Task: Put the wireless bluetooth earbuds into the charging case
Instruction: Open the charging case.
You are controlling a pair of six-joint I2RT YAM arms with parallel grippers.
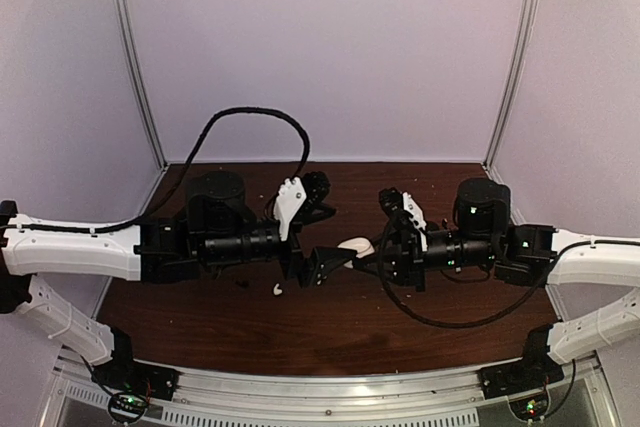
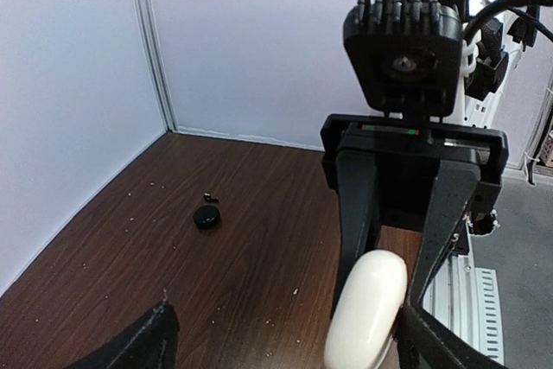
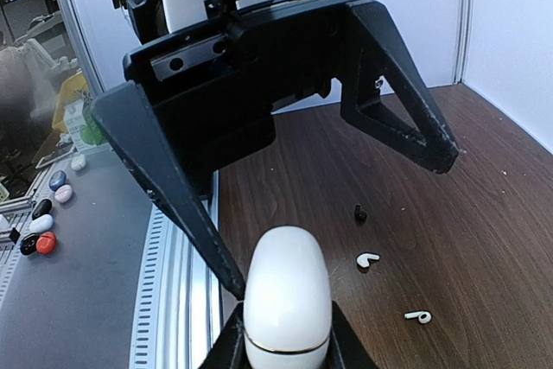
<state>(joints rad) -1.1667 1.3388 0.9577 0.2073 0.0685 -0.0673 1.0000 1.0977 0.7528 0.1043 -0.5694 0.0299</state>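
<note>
1. My right gripper (image 3: 288,343) has its jaws closed firmly on the white charging case (image 3: 287,291). One finger presses each flank of its lower end, and a thin seam rings the case just above my fingers. The case's rounded end points away from my wrist.
2. My left gripper (image 3: 341,225) has its jaws spread wide and grips nothing. The case lies within the span between its two fingers.
3. One left fingertip (image 3: 235,287) sits just beside the case's edge; I cannot tell whether it touches. The other left finger (image 3: 406,110) is well apart from the case.
4. Both my arms reach inward from the sides, with forearms roughly level above the table (image 3: 484,239). The two grippers face each other nose to nose over its middle.
5. None of the earbuds is in the case. Two white earbuds (image 3: 367,259) (image 3: 418,316) lie loose on the table beneath my left gripper. The black earbud (image 3: 360,212) lies just beyond them.
6. A round black object (image 2: 206,216) rests on the table farther back, near the wall.
</note>
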